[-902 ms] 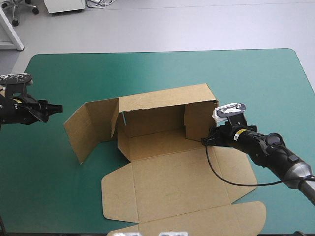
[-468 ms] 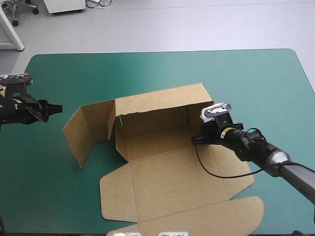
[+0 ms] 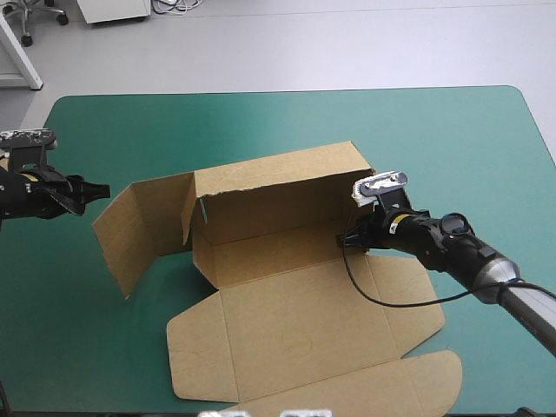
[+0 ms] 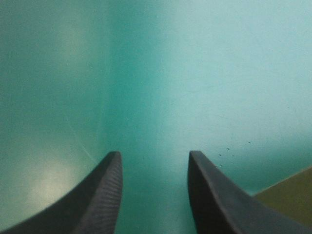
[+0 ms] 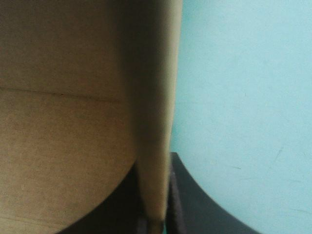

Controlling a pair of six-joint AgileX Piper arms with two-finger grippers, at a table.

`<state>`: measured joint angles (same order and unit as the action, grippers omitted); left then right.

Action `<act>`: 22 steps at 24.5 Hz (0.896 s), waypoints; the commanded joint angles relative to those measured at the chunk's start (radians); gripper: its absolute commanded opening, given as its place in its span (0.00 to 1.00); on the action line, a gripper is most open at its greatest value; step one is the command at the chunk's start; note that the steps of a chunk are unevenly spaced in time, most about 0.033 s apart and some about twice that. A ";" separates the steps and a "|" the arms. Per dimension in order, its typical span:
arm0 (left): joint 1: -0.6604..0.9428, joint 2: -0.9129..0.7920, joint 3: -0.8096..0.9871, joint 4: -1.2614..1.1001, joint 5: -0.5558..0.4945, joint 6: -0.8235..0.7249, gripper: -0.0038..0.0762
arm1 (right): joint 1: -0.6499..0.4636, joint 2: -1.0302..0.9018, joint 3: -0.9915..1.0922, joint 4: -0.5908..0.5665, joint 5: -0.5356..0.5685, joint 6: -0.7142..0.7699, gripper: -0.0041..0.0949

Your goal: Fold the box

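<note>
The brown box [image 3: 295, 313] lies mid-table with its long back wall [image 3: 278, 187] raised and its lid flat toward the near edge. An end flap [image 3: 130, 230] stands angled out on the box's left side. My right gripper [image 3: 346, 238] is at the box's right end, shut on the upright end wall. In the right wrist view that board [image 5: 68, 122] runs edge-on between the fingers of the gripper [image 5: 155, 163]. My left gripper [image 3: 102, 188] hovers left of the standing flap, apart from it. It is open [image 4: 153, 153] over bare cover, a corner of board [image 4: 287, 197] beside it.
The teal-green cover [image 3: 452, 139] is bare beyond the box and to its right. The lid's rounded tab [image 3: 426, 378] reaches close to the table's near edge. A strip of cover [image 3: 52, 287] lies between the left flap and the table's left edge.
The right gripper has moved left with the end wall in it, and the whole box has slid left, its left flap swinging nearer the left gripper. The left arm has stayed put.
</note>
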<state>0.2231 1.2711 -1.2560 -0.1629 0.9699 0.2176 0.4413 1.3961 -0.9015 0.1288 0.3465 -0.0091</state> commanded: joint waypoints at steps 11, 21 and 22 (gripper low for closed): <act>0.001 -0.030 -0.024 -0.027 -0.026 0.001 0.44 | 0.004 -0.040 -0.339 -0.233 0.414 0.237 0.02; 0.001 -0.030 -0.024 -0.027 -0.026 0.001 0.44 | -0.012 0.120 -0.607 -0.168 0.739 0.245 0.02; 0.001 -0.030 -0.024 -0.027 -0.024 0.001 0.44 | -0.012 0.162 -0.651 -0.164 0.764 0.240 0.02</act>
<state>0.2231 1.2711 -1.2560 -0.1631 0.9817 0.2176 0.4360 1.5525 -1.4708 -0.0538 1.1171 0.2426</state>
